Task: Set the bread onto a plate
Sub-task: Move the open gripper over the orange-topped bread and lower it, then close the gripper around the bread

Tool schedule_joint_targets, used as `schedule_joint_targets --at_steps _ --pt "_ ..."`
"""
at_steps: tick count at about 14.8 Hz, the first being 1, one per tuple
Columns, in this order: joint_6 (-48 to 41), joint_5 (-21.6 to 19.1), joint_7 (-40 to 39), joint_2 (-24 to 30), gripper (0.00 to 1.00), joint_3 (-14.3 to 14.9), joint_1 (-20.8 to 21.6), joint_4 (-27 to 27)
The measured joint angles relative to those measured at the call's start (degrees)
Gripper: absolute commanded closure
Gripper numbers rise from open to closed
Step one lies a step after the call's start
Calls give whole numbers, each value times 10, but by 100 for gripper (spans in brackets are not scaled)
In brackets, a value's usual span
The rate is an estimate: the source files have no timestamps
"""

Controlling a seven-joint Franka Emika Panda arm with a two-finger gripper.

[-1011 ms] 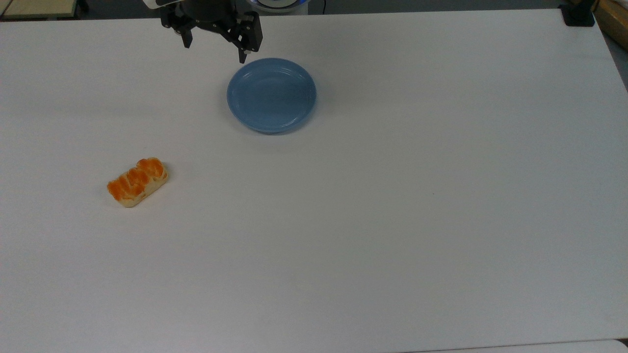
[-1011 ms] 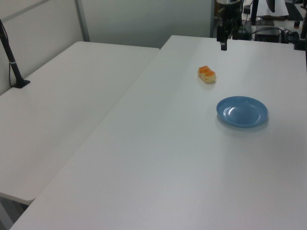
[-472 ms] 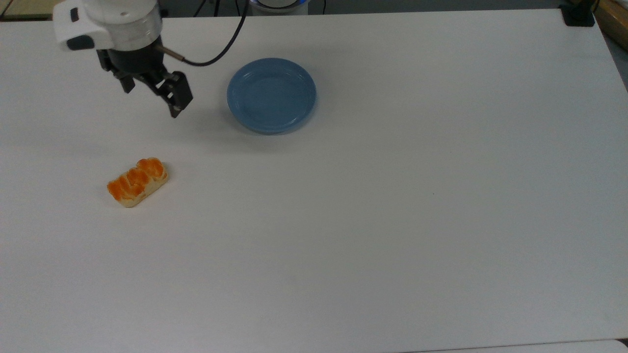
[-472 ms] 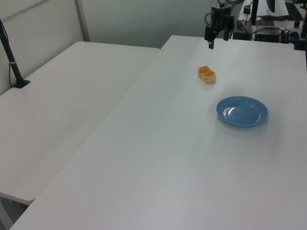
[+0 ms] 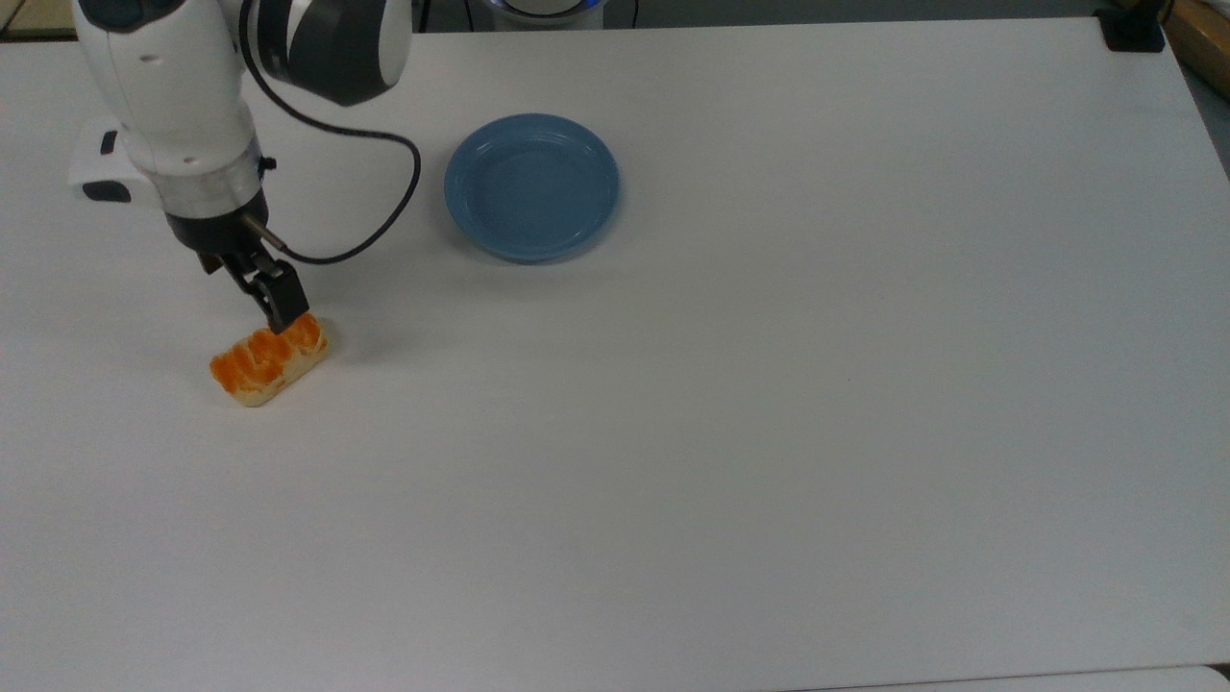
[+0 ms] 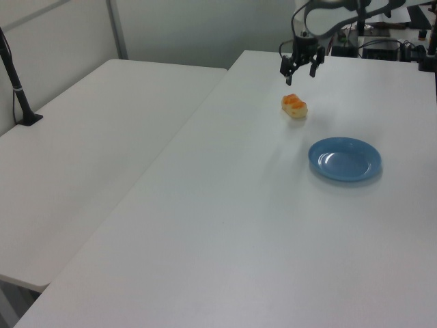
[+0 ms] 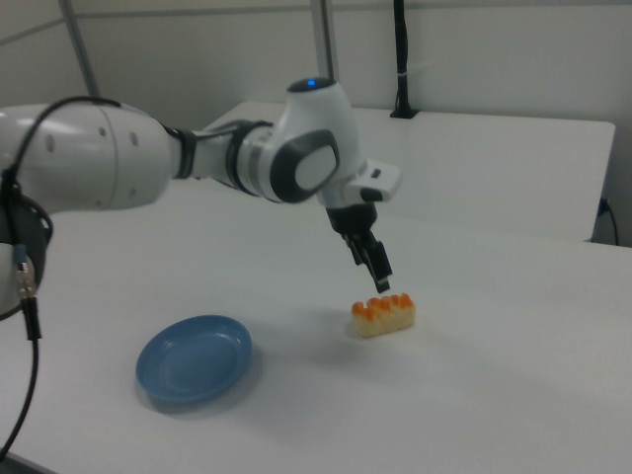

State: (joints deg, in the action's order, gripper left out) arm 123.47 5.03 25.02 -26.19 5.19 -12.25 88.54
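Above the bread (image 5: 270,357), the arm's open gripper (image 6: 298,65) points down.

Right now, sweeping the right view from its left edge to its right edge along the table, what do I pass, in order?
The blue plate → the bread, with the gripper poised just above it, so its own place in the order is unclear. The table runs on past the bread.
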Motion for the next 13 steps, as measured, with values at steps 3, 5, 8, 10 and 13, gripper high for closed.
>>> schedule_joint_targets --at_steps 3,5,8,10,13 --pt "52 1 26 -41 0 0 -6 -1" --pt "73 2 44 -59 0 0 -5 0" --pt "81 13 55 -76 33 0 -3 2" --pt "82 15 56 -81 65 1 -3 2" --pt "82 16 54 -81 89 2 -4 1"
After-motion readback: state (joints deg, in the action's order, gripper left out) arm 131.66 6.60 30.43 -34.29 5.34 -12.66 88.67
